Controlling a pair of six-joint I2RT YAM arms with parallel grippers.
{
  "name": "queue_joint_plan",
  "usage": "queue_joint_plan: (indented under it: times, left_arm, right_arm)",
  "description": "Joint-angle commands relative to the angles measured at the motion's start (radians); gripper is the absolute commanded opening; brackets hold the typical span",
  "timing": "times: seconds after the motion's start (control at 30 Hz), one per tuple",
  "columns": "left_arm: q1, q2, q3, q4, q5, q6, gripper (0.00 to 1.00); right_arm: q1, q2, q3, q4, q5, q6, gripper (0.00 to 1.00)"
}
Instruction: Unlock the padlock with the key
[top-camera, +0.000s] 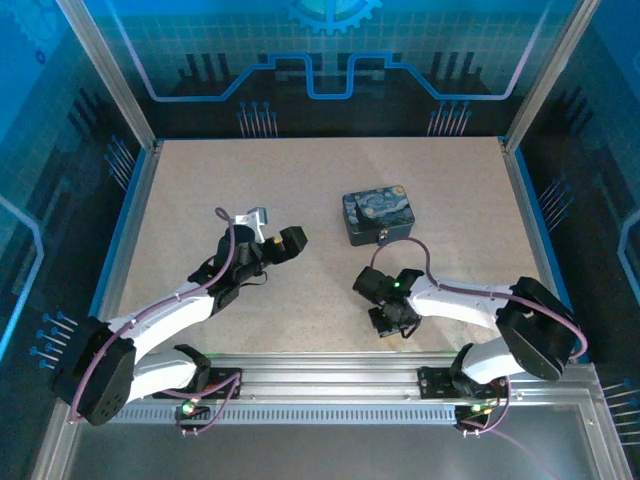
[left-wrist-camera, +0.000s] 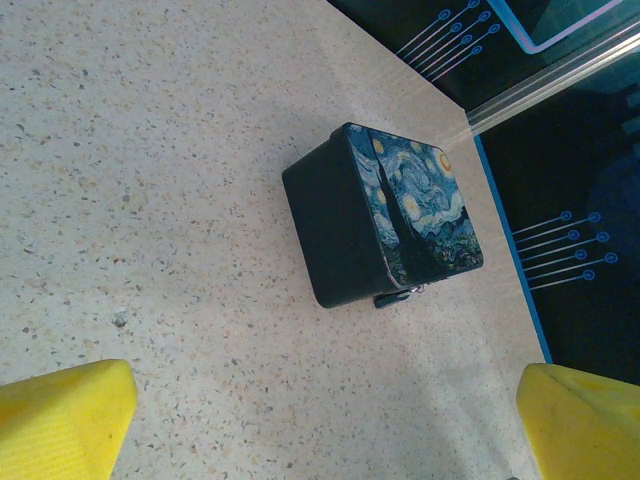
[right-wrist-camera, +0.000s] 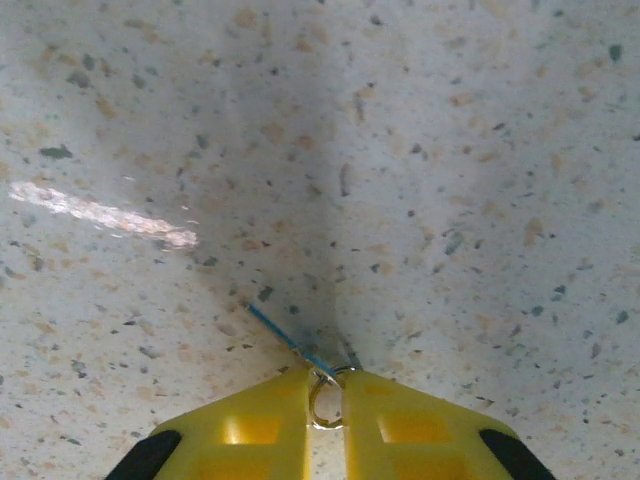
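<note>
the right end effector (right-wrist-camera: 327, 385) has its yellow fingers pressed nearly together, pinching the key (right-wrist-camera: 283, 333) at its ring (right-wrist-camera: 325, 400). the key's thin blade sticks out past the fingertips, running up and to the left in the right wrist frame, low over the bare table (right-wrist-camera: 450, 150) and perhaps touching it.

in the top view this end effector (top-camera: 393, 322) sits lower centre-right, pointing down, with the box (top-camera: 378, 213) just above it in the frame. the padlock (left-wrist-camera: 397, 296) hangs at the box's lower edge in the left wrist frame. that looks like the side facing the right arm, so the lock lies up-frame from the key and near it. the right arm is the closer of the two.

the left end effector (top-camera: 293, 237) is left of the box, aimed at it. its fingers (left-wrist-camera: 60, 420) are spread wide at the two bottom corners of the left wrist frame and hold nothing.

the left wrist view gives the padlock and the box's painted lid, but no key. the right wrist view gives the key and the grip, but no lock. from above the padlock is too small to read, so whether the blade lines up with the keyhole cannot be told.
</note>
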Motion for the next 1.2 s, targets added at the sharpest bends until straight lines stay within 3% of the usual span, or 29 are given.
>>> queue_joint_plan:
  times: [0.0, 0.53, 0.77, 0.9, 1.17]
  left_arm:
    - [-0.006, -0.017, 0.021, -0.006, 0.002, 0.005, 0.99]
    - [-0.005, -0.038, 0.04, -0.02, 0.053, -0.029, 0.99]
    - [-0.006, -0.038, 0.064, -0.03, 0.142, -0.111, 0.98]
    - [-0.013, -0.03, 0.072, 0.009, 0.21, -0.147, 0.93]
    - [-0.088, 0.019, 0.104, 0.127, 0.27, -0.125, 0.83]
  right_arm:
    - [-0.022, -0.028, -0.025, -0.023, -0.001, 0.006, 0.13]
    - [-0.101, -0.188, -0.08, 0.1, -0.068, -0.066, 0.02]
    - [-0.206, -0.338, -0.135, 0.301, -0.212, -0.141, 0.01]
    - [-0.25, -0.399, -0.146, 0.452, -0.301, -0.167, 0.0]
    - [-0.308, -0.395, -0.158, 0.813, -0.451, -0.078, 0.0]
